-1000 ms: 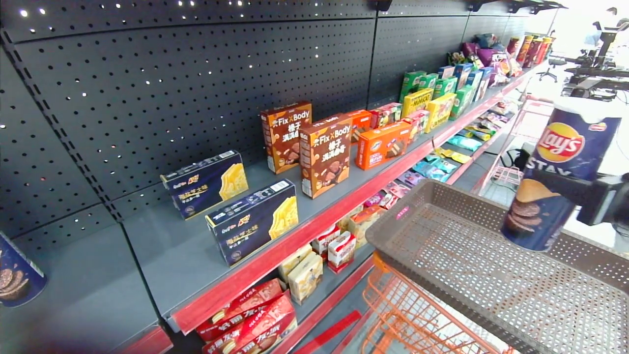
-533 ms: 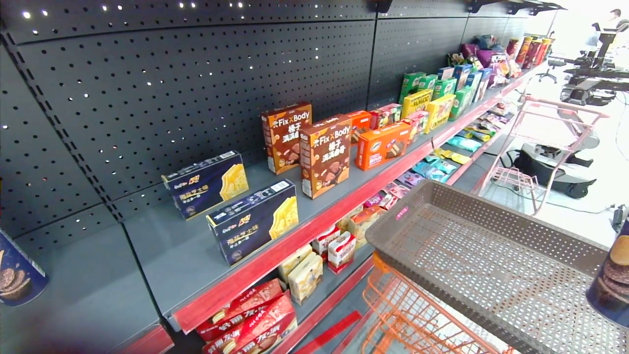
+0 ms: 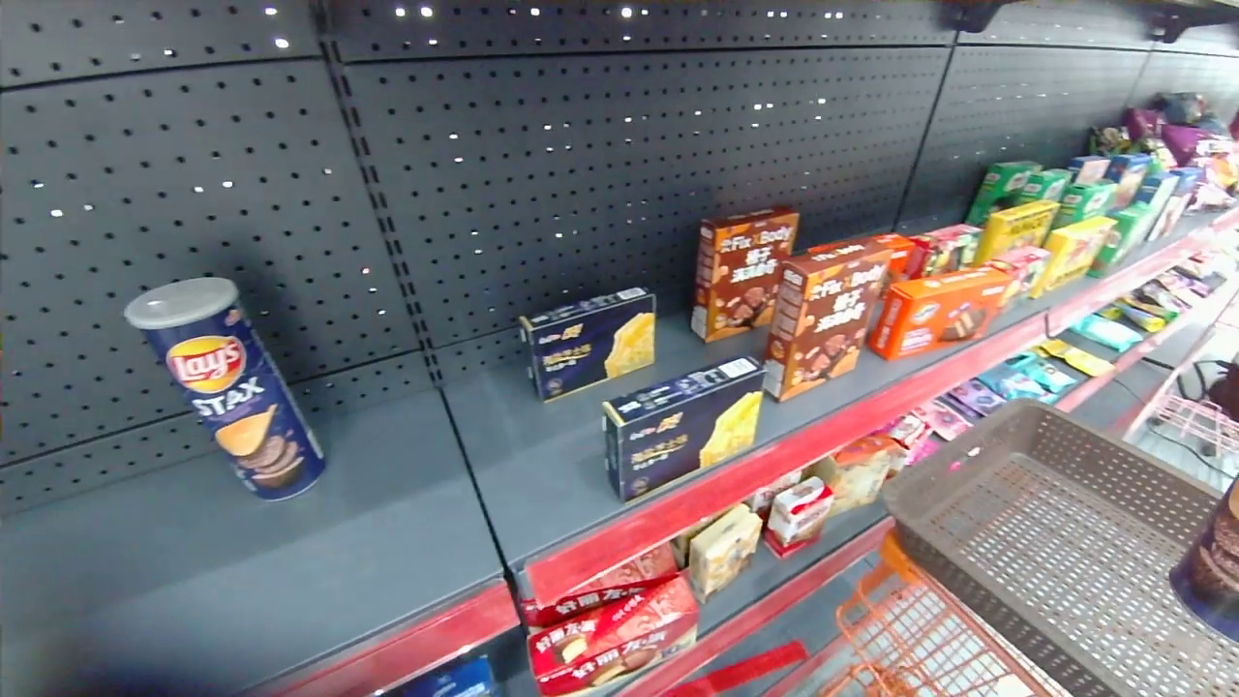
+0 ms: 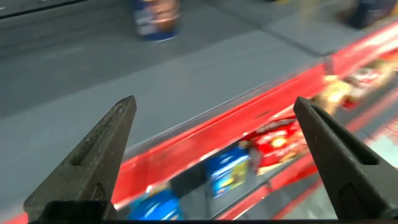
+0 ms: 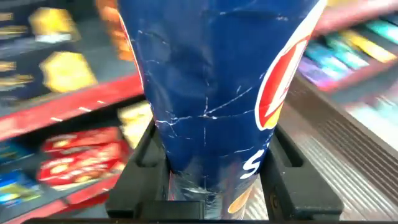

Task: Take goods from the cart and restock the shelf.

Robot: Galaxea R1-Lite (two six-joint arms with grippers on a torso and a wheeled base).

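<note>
Head camera has swung left since the earlier frames, so the shelved goods now sit further right in view. The held chip can (image 3: 1212, 571) is at the view's lower right edge. Right gripper (image 5: 214, 186) pinches this blue can low on its body, a finger on each side. Left gripper (image 4: 214, 106) is spread wide with nothing between its fingers, over the front edge of the grey shelf (image 3: 290, 542). Second can (image 3: 225, 387) stands upright on the shelf, well left of the navy boxes (image 3: 682, 426). The basket sits on the orange cart (image 3: 900, 639).
</note>
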